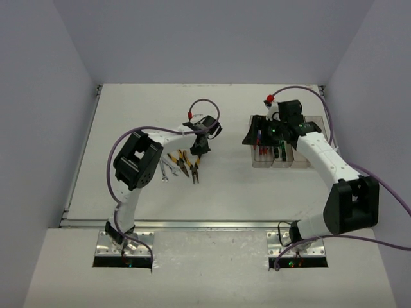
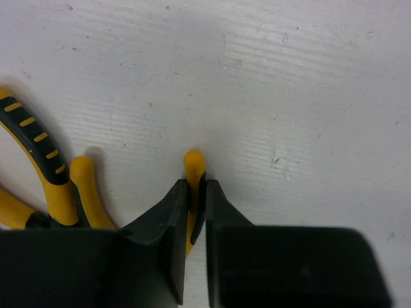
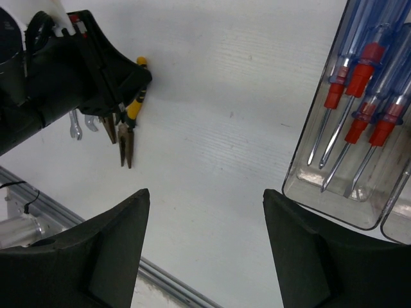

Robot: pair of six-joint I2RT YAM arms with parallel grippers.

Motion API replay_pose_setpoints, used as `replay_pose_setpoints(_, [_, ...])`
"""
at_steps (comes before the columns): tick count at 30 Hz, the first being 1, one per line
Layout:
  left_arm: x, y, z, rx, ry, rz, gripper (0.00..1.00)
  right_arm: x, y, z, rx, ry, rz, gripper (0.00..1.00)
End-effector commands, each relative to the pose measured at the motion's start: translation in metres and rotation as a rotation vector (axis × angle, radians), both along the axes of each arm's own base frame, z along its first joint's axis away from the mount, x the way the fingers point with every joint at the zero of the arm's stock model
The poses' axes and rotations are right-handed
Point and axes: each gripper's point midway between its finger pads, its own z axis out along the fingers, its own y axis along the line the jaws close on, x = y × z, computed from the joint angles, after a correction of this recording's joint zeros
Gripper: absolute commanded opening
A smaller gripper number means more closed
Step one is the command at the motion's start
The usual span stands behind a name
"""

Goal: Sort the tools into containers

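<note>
Table: white table (image 1: 212,115), matte and faintly scuffed.
Left of centre: yellow-handled pliers (image 1: 182,164) just beside silver wrenches (image 1: 166,171).
Right: clear bins (image 1: 280,163), well apart from them.

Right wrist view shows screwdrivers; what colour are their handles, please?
Handles: blue, red collars; best in right wrist view.

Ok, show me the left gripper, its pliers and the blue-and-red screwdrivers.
left gripper (image 2: 196,187): left wrist view, between fingertips.
pliers (image 2: 194,160): left wrist view, yellow handle tip.
blue-and-red screwdrivers (image 3: 359,74): right wrist view, red collar.
</note>
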Motion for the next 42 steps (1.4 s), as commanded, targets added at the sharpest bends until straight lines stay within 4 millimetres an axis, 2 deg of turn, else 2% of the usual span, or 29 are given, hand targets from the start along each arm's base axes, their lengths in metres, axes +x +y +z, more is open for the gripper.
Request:
replay_pose_setpoints(1, [-0.015, 0.001, -0.032, 0.000, 0.100, -0.036, 0.00, -0.005, 0.016, 0.028, 0.094, -0.084, 0.066, 0.72])
replay_pose_setpoints(3, [-0.015, -0.004, -0.023, -0.039, 0.071, -0.043, 0.00, -0.015, 0.025, 0.030, 0.153, -0.095, 0.114, 0.77])
replay_pose_setpoints(5, [-0.008, -0.011, -0.002, -0.094, 0.012, -0.046, 0.00, -0.022, 0.033, 0.031, 0.206, -0.099, 0.146, 0.90])
replay_pose_setpoints(6, [-0.008, -0.012, 0.001, -0.106, 0.004, -0.042, 0.00, -0.029, 0.038, 0.028, 0.243, -0.091, 0.178, 0.97])
replay_pose_setpoints(7, [-0.005, -0.017, 0.016, -0.145, -0.030, -0.040, 0.00, -0.033, 0.044, 0.031, 0.290, -0.119, 0.207, 0.99])
replay_pose_setpoints(9, [0.000, -0.025, 0.050, -0.226, -0.107, -0.027, 0.00, -0.048, 0.052, 0.025, 0.366, -0.122, 0.235, 0.99])
replay_pose_setpoints(11, [0.000, -0.029, 0.066, -0.272, -0.148, -0.014, 0.00, -0.058, 0.057, 0.013, 0.387, -0.116, 0.250, 0.99])
replay_pose_setpoints(12, [0.001, -0.033, 0.085, -0.314, -0.190, -0.016, 0.00, -0.063, 0.062, 0.008, 0.381, -0.122, 0.261, 0.99])
replay_pose_setpoints(15, [-0.004, -0.049, 0.124, -0.419, -0.268, -0.016, 0.00, -0.078, 0.081, 0.000, 0.379, -0.165, 0.311, 0.98])
replay_pose_setpoints(18, [-0.011, -0.062, 0.151, -0.493, -0.309, -0.032, 0.00, -0.081, 0.089, -0.003, 0.419, -0.163, 0.310, 0.90])
replay_pose_setpoints(21, [-0.025, -0.085, 0.177, -0.586, -0.332, -0.082, 0.00, -0.081, 0.101, -0.007, 0.432, -0.144, 0.335, 0.82])
replay_pose_setpoints(27, [-0.049, -0.115, 0.213, -0.712, -0.353, -0.175, 0.00, -0.058, 0.109, -0.008, 0.286, -0.189, 0.335, 0.75])
replay_pose_setpoints(31, [-0.062, -0.126, 0.230, -0.755, -0.365, -0.216, 0.00, -0.056, 0.116, -0.004, 0.281, -0.177, 0.360, 0.66])
replay_pose_setpoints(35, [-0.067, -0.127, 0.242, -0.784, -0.379, -0.221, 0.00, -0.069, 0.131, -0.004, 0.302, -0.150, 0.402, 0.35])
replay_pose_setpoints(38, [-0.069, -0.127, 0.249, -0.794, -0.393, -0.229, 0.00, -0.073, 0.134, -0.010, 0.302, -0.137, 0.392, 0.05])
replay_pose_setpoints(39, [-0.069, -0.127, 0.250, -0.794, -0.397, -0.230, 0.00, -0.073, 0.133, -0.011, 0.301, -0.134, 0.388, 0.00])
replay_pose_setpoints(42, [-0.069, -0.122, 0.256, -0.781, -0.424, -0.227, 0.00, -0.071, 0.130, -0.009, 0.291, -0.151, 0.361, 0.00])
